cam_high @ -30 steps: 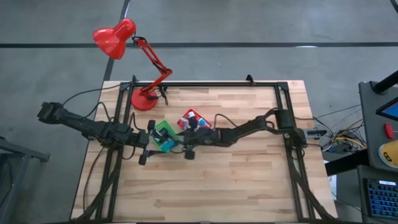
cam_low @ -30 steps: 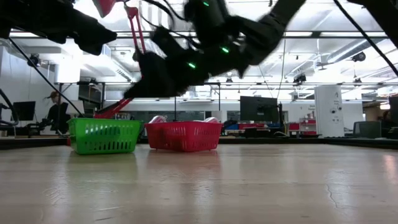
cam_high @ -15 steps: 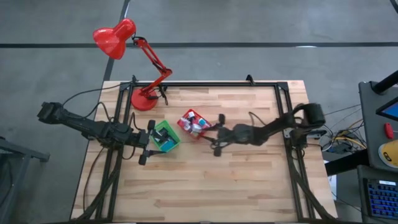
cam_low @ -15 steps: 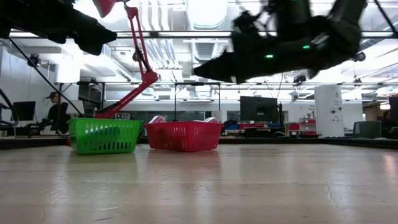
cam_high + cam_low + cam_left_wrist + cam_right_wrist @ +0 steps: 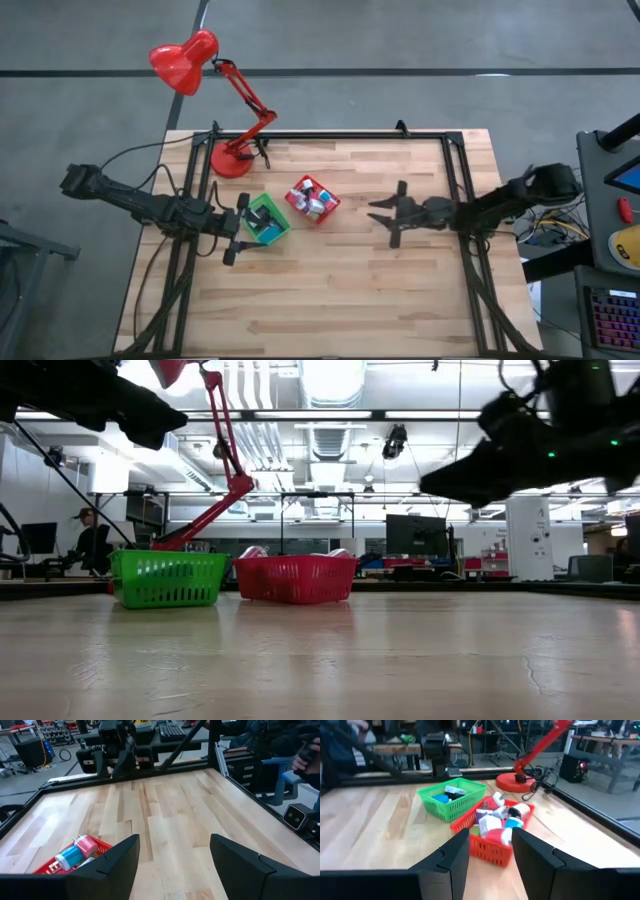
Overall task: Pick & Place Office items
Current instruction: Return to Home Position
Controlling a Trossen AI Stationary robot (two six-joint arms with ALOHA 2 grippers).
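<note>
1. Bench (image 5: 330,290): pale wood-block top in a black frame, grey floor all round. The low view looks across it into an open workshop, with a monitor (image 5: 415,535) and a person (image 5: 88,540) seated far off at 9 o'clock.
2. Red desk lamp (image 5: 185,58): base sits in the bench's 10 o'clock corner, head hangs out past the bench edge.
3. Red bin (image 5: 295,580): just 11 o'clock of bench centre in the high view.
4. Green bin (image 5: 165,582): at 8 o'clock of the red bin. Whether the corners touch, cannot tell.
5. Office items (image 5: 500,817): a heap of white, red and blue pieces fills the red bin above its rim. A smaller lot sits in the green bin, with blue and white pieces showing.
6. Left gripper (image 5: 237,230): at 8 o'clock of the green bin, just beside its edge, raised off the bench. Fingers (image 5: 115,860) are spread wide with nothing between them. Its wrist view looks over a corner of the red bin and down the bare boards.
7. Right gripper (image 5: 385,213): at 3 o'clock of the red bin, well apart from it, raised above the bench and pointing at the bins. Fingers (image 5: 450,857) are parted and empty. Only the red bin sits ahead of the gap.
</note>
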